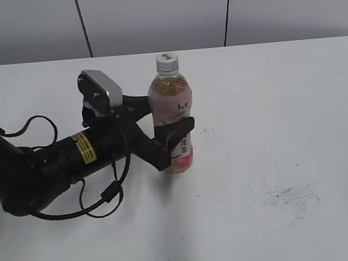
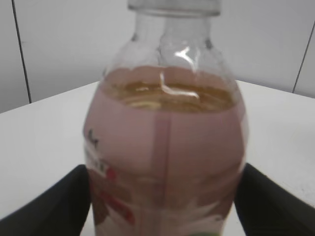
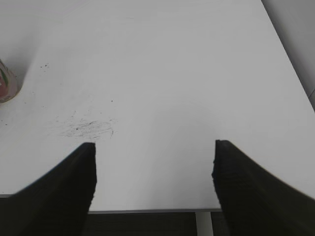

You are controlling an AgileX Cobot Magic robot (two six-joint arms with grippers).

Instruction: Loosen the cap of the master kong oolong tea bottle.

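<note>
Left gripper [image 1: 163, 124] around upright bottle [image 1: 172, 115]

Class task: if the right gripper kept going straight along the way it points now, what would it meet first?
Probably the bare white table: the open right gripper slants down at it. The scuff marks and bottle lie off to the left.

- The master kong oolong tea bottle [image 1: 172, 115] is stood upright on the table [image 1: 297, 125].
- The cap [image 1: 167, 60] is seated on top.
- The bottle is flanked by the left gripper [image 1: 171, 115] fingers [image 1: 175, 132].
</note>
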